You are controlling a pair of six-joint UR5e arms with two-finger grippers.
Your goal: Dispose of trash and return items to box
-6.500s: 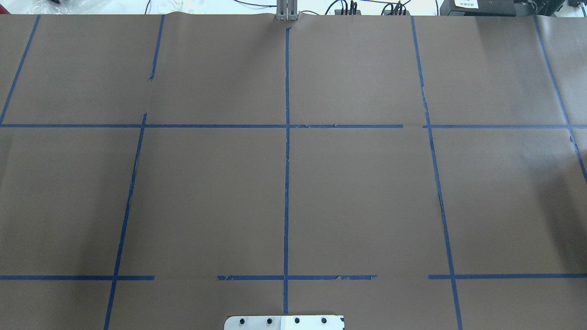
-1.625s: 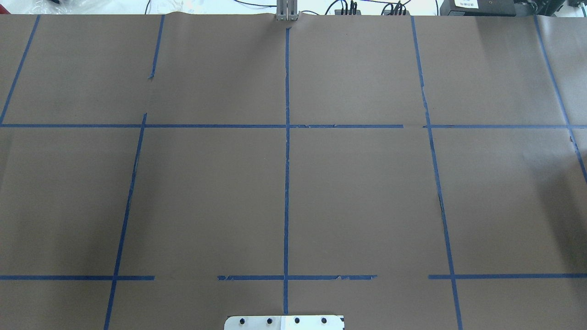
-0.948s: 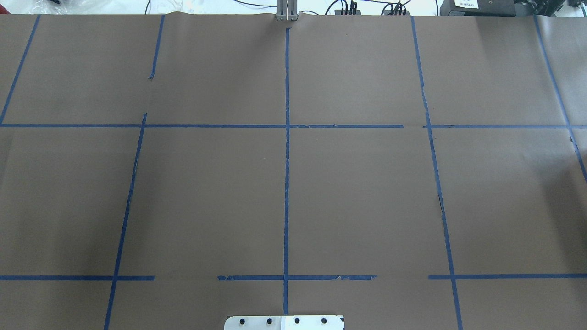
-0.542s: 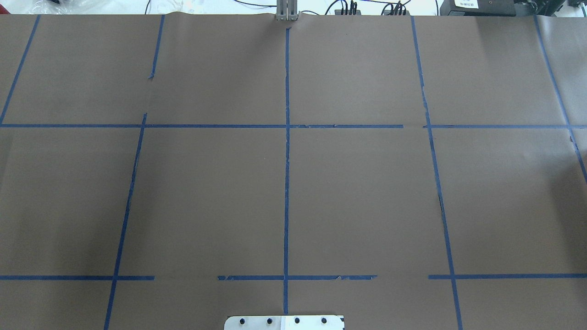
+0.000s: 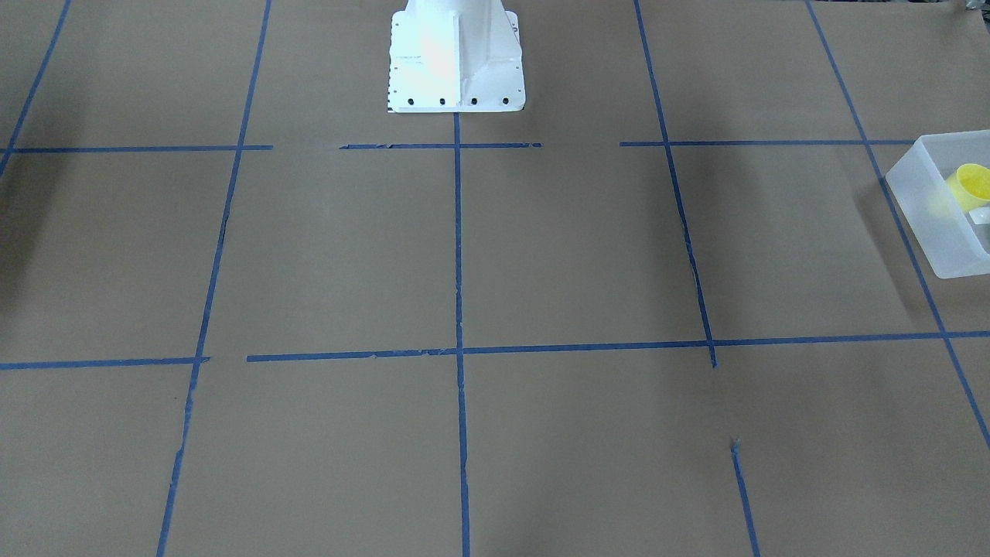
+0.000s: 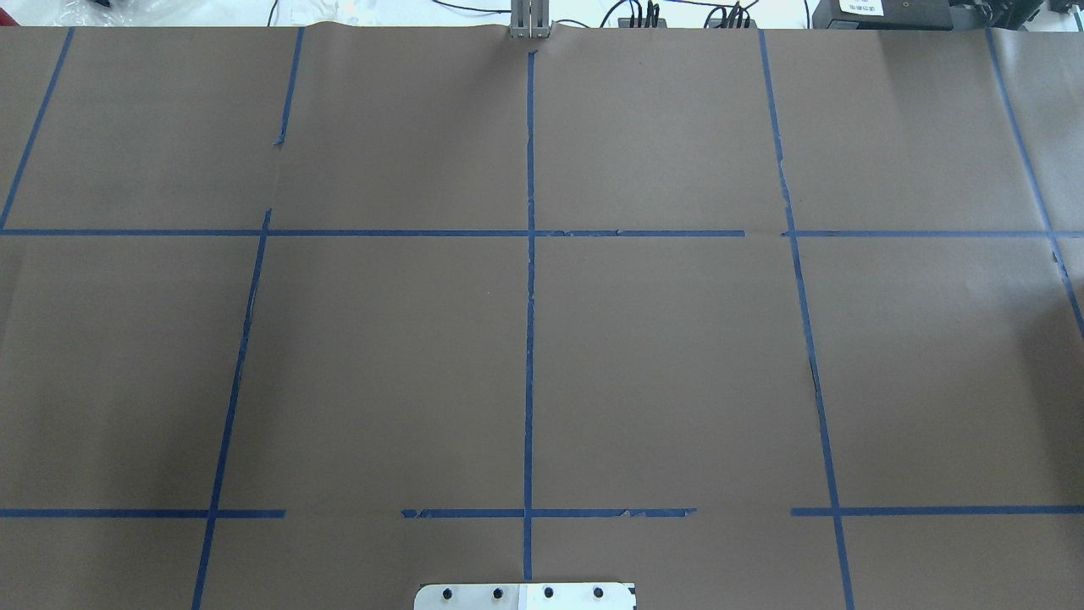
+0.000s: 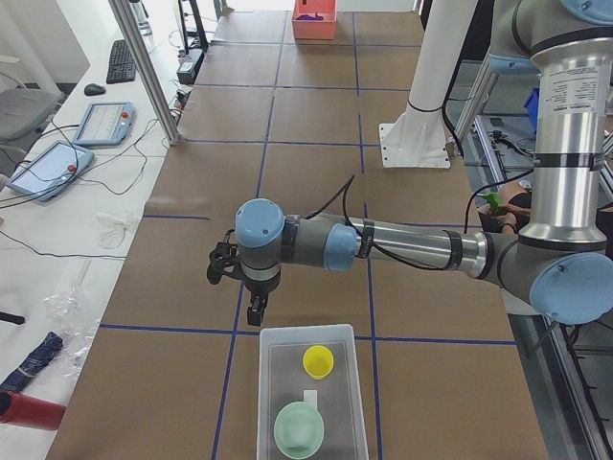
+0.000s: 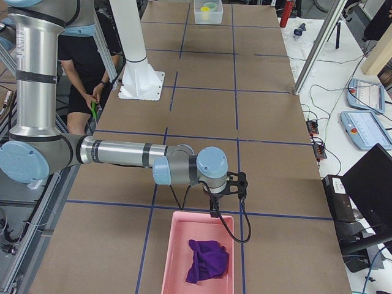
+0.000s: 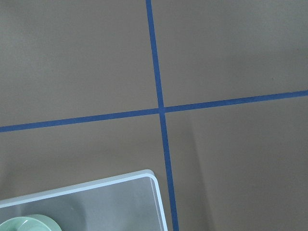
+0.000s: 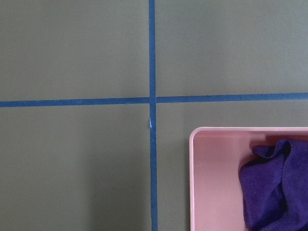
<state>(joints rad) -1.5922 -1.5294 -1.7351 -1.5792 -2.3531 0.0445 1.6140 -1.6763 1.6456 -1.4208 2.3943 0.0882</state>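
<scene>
The translucent white box [image 7: 264, 388] stands at the table's end on my left. The small yellow cup [image 7: 318, 360] lies inside it, beside a pale green bowl [image 7: 298, 428]. The box [image 5: 928, 224] and the cup [image 5: 973, 186] also show at the right edge of the front-facing view. My left gripper [image 7: 253, 314] hangs just beyond the box's far rim; I cannot tell whether it is open or shut. My right gripper [image 8: 215, 210] hangs just beyond the far rim of a pink bin [image 8: 173, 257]; its state cannot be told either. The left wrist view shows the box's corner [image 9: 144, 175].
The pink bin holds a crumpled purple cloth [image 8: 208, 260], also in the right wrist view [image 10: 274, 183]. The robot's white base [image 5: 455, 58] stands at mid-table. Brown paper with blue tape lines covers the table [image 6: 660, 356]. A clamp [image 6: 530, 21] sits on the far edge.
</scene>
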